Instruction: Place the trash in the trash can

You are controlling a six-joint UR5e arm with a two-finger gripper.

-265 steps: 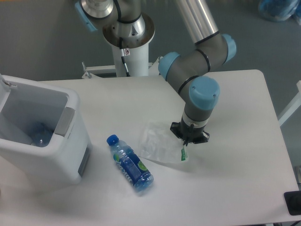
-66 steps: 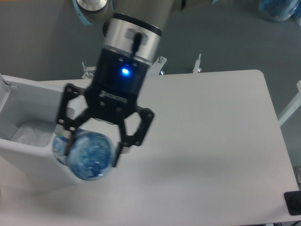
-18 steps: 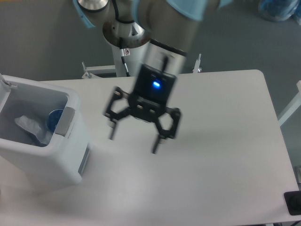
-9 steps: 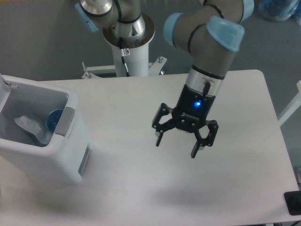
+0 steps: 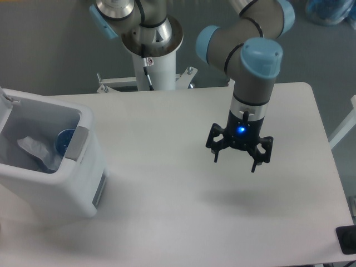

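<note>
Camera: white table (image 5: 167, 222), grey floor (image 5: 50, 50) behind it.

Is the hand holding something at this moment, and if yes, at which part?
Nothing is held. The hand is open above the table, with empty space between its fingers.

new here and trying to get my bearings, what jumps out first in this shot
The grey and blue robot arm reaching over the right half of the white table, its black claw open, empty and lit by a small blue light. At the left edge stands a big white bin, with a clear bag and a blue-capped bottle lying inside.
</note>
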